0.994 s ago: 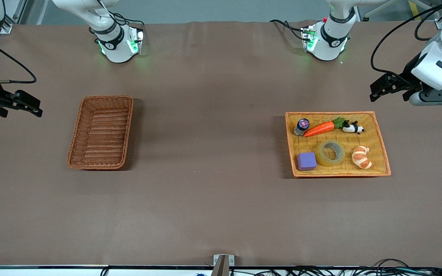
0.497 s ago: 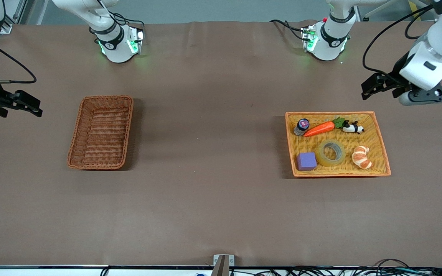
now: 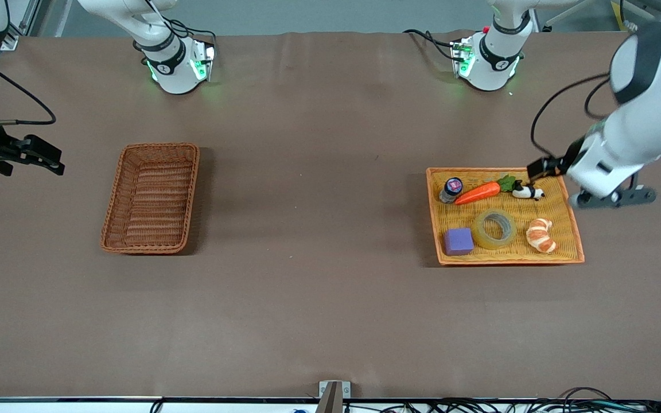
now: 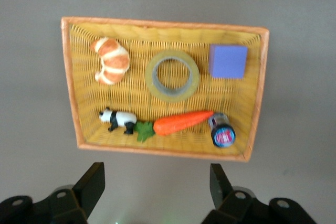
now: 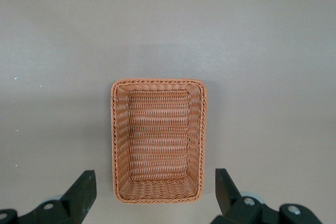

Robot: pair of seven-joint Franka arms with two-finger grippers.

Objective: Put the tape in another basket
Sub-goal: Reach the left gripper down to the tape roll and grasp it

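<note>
The tape (image 3: pixel 494 229) is a yellowish ring lying flat in the orange-yellow tray (image 3: pixel 502 170), between a purple cube and a croissant. It also shows in the left wrist view (image 4: pixel 172 76). My left gripper (image 3: pixel 539 168) is open and empty, in the air over the tray's edge on the robots' side, near its corner at the left arm's end. In the left wrist view, the left gripper (image 4: pixel 156 182) shows bare table between its fingers. The reddish-brown basket (image 3: pixel 151 198) stands empty toward the right arm's end. My right gripper (image 3: pixel 43 158) waits open beside it, and the basket (image 5: pixel 158 140) shows in its view.
The tray (image 4: pixel 163 23) also holds a purple cube (image 3: pixel 458 241), a croissant (image 3: pixel 540 234), a carrot (image 3: pixel 479 191), a panda figure (image 3: pixel 528 191) and a small bottle (image 3: pixel 451 189). Brown table lies between basket and tray.
My left gripper has come down near the tray's edge, with hardly any move sideways. The right arm has not moved.
</note>
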